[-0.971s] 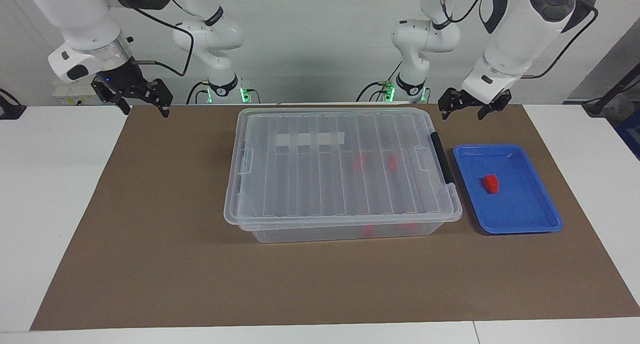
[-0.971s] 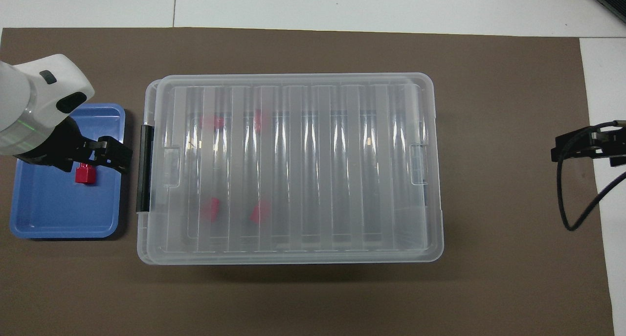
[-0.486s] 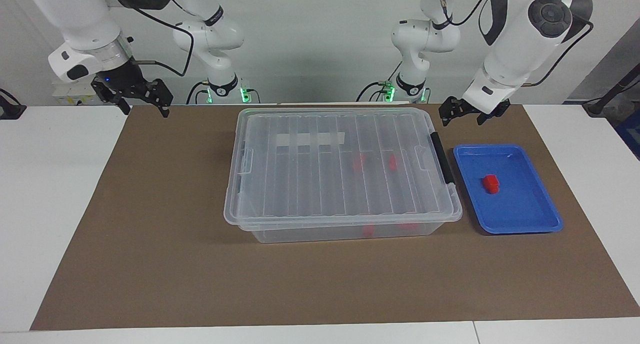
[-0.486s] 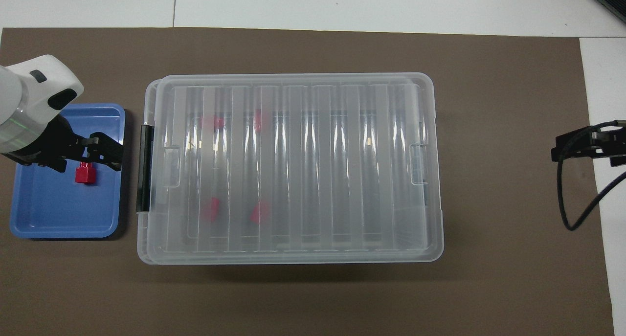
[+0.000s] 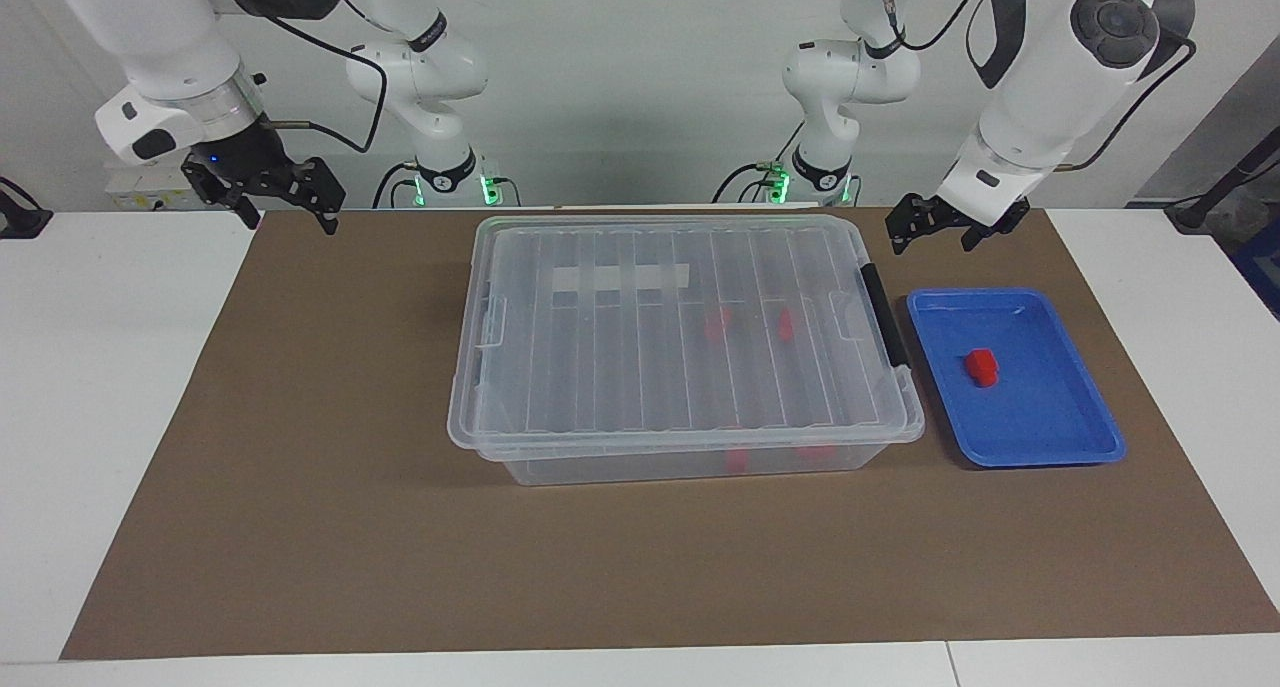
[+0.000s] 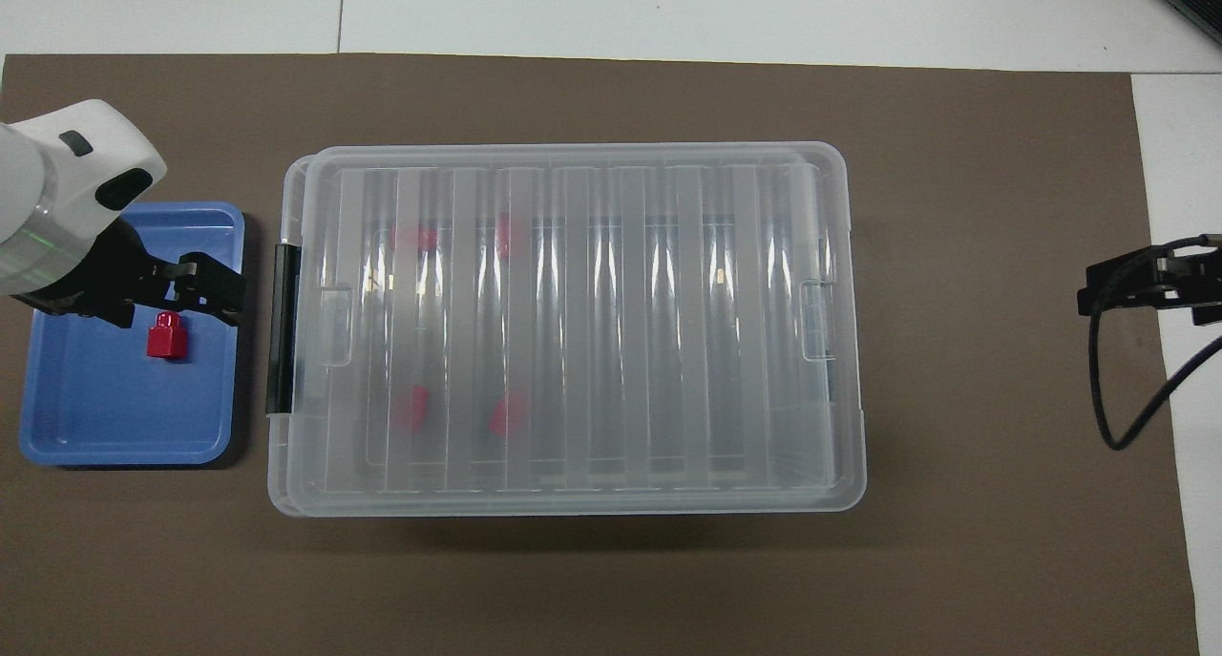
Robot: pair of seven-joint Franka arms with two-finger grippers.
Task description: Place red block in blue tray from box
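- Block (image 5: 981, 366) (image 6: 165, 336) lies flat in the tray (image 5: 1040, 457) (image 6: 115, 451), about mid-floor and clear of every rim.
- The tray sits just beside the box (image 5: 680, 337) (image 6: 573, 331), toward the left arm's end of the counter (image 5: 110, 387).
- Left end effector (image 5: 945, 225) (image 6: 177, 288) is wide and empty, raised above the tray's robot-side end. It touches nothing.
- Right end effector (image 5: 285, 202) is also wide and empty. It waits in the air over the mat's (image 5: 330, 527) edge at the right arm's end.
- The box lid (image 5: 600, 267) is on, and four more blocks (image 5: 717, 324) show through it inside.
- Judgement: the placing looks done, and the step in hand is getting the left arm clear.
- To do it well, go up first and then back toward the base, with the fingers kept apart so nothing snags the block.
- Don't dip: the tray is light, and a knock on its rim would likely slide it or tip the block.
- Edges: the black handle (image 5: 884, 312) and the lid lip stand just beside the tray, so avoid sweeping toward the box.
- Open room: bare mat lies between the tray and the left base, and more lies farther from the robots than the box.
- The tray's rim is raised, so the block should stay put.
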